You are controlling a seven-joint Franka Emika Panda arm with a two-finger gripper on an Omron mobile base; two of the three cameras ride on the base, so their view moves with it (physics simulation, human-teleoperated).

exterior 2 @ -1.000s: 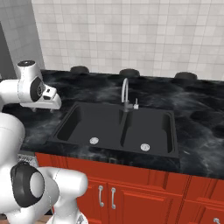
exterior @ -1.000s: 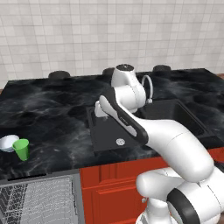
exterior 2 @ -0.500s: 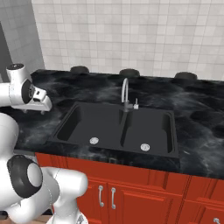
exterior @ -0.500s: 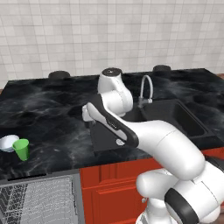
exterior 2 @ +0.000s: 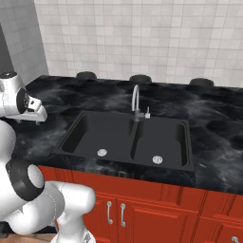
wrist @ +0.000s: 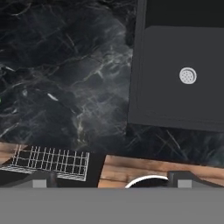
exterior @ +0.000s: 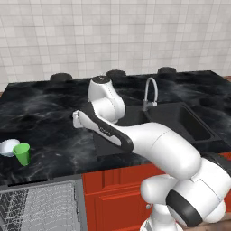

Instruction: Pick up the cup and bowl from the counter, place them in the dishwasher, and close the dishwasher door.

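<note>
The green cup (exterior: 21, 153) stands upright on the black counter (exterior: 49, 117) near its front left edge. The white bowl (exterior: 7, 147) sits just behind and left of the cup, touching or nearly touching it. Below them the dishwasher (exterior: 38, 207) stands open with its grey wire rack (wrist: 49, 162) pulled out; its door is out of view. My gripper (wrist: 113, 179) is open and holds nothing. It hovers over the counter, left of the sink, well to the right of the cup. My wrist (exterior: 79, 119) hangs above mid-counter.
A matte black double sink (exterior 2: 128, 137) with a chrome faucet (exterior 2: 136, 102) lies right of the gripper. Red cabinet fronts (exterior 2: 142, 209) run below the counter. Three dark stool seats show behind the counter's back edge. Wooden floor (wrist: 144, 168) shows beneath the counter edge.
My arm has swung left from above the sink to over the counter beside it. Cup and bowl have stayed put.
</note>
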